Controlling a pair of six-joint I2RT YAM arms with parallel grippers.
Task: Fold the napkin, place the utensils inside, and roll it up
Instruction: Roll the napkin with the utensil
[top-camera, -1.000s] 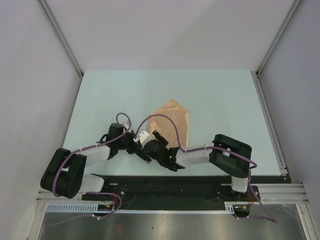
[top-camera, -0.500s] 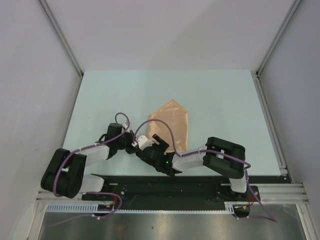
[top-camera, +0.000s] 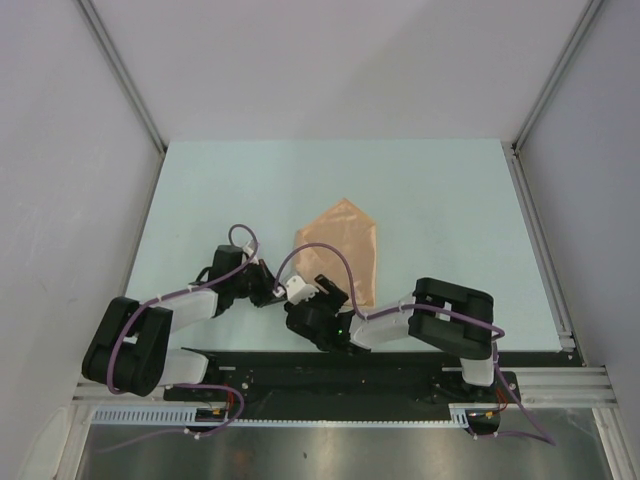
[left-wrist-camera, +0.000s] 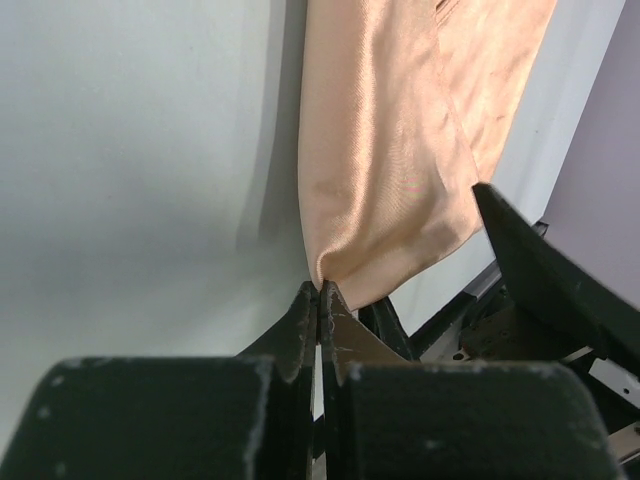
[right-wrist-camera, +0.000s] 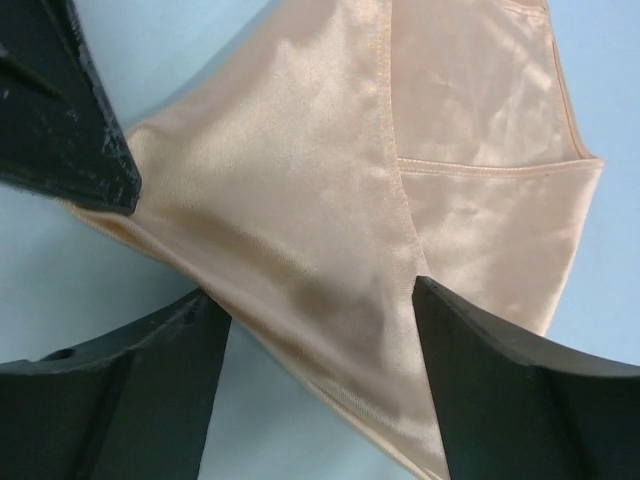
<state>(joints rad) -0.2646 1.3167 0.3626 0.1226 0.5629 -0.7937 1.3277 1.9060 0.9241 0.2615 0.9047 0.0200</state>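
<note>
Napkin (top-camera: 350, 240) near corner hidden under the right arm (top-camera: 385, 322) overhead, far end cropped in both wrist views

Glossy, wrinkled satin-like cloth napkin (right-wrist-camera: 330, 200), smooth matt table (top-camera: 220, 190)

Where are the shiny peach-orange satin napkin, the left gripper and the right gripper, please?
Shiny peach-orange satin napkin (top-camera: 352, 230), top view, middle of the cloth.
Left gripper (left-wrist-camera: 319, 292), left wrist view, shut jaws pinching the napkin's edge.
Right gripper (right-wrist-camera: 312, 290), right wrist view, midway between its spread jaws.
</note>
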